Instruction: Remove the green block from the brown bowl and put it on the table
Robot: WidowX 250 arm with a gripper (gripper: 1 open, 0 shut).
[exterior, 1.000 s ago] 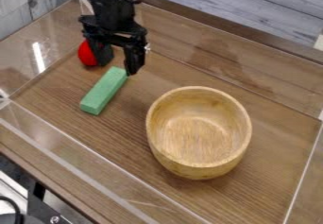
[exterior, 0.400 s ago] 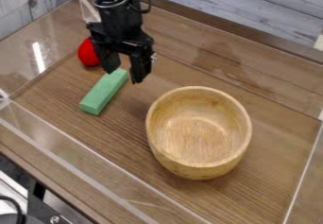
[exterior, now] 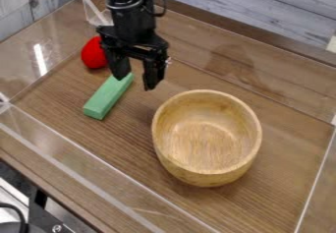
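Bowls: one bowl (exterior: 206, 136) on the counter (exterior: 262, 70).
Blocks: one green block (exterior: 108, 95), left of bowl.
Strawberries: one strawberry (exterior: 94, 52), beyond block.
Gripper: one gripper (exterior: 136, 79), spread, empty.

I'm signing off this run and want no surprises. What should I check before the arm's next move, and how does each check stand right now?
1. Green block out of the brown bowl: ok, it lies flat on the table, left of the bowl.
2. Bowl holds nothing: ok, only bare wood shows inside.
3. Gripper released: ok, jaws open, nothing between them.
4. Gripper clear of the block: cannot tell, its fingertips hang right at the block's far end.
5. Red toy out of the way: ok, it sits behind the gripper, apart from the block.
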